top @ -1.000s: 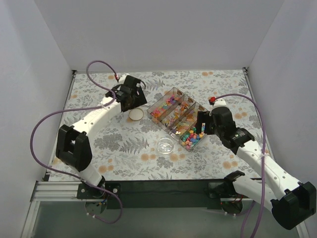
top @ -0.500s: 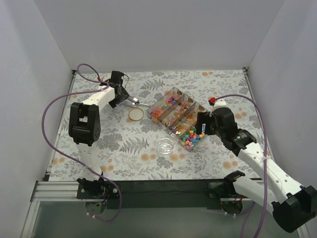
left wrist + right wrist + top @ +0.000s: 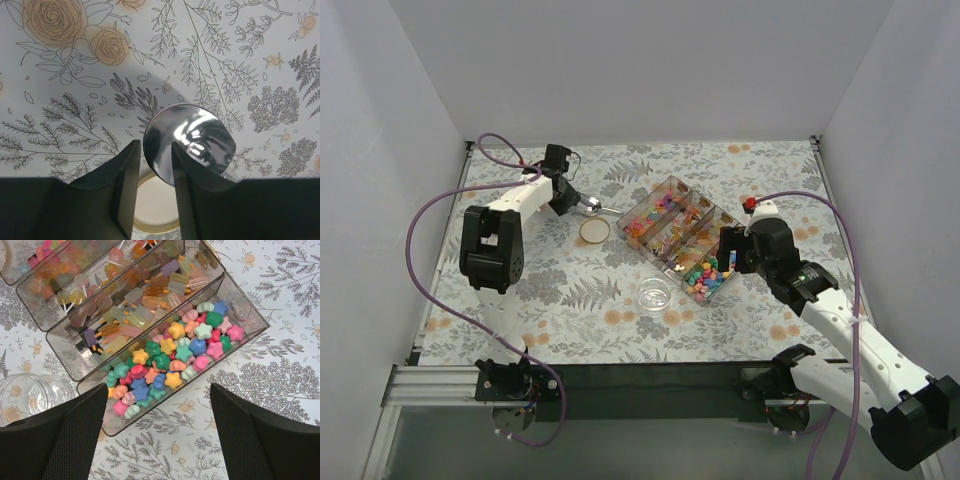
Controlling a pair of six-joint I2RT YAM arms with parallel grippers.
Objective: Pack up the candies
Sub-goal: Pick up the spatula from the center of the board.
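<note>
— Left arm has come down and slightly left since a second ago. Its end effector (image 3: 570, 196) is by a metal spoon (image 3: 590, 206).
— Gripping it?
— Not yet. Its wrist view shows fingers (image 3: 122, 185) narrowly apart and the spoon's bowl behind the gap.
— Right end effector (image 3: 162, 440)?
— Spread wide, empty, over the candies (image 3: 170, 355) in the clear box (image 3: 642, 198). Only that wrist view shows star shapes.

The candies (image 3: 172, 357) are small bright stars and pebbles in mixed colours. They lie heaped in a clear box's (image 3: 248, 329) end compartment.
</note>
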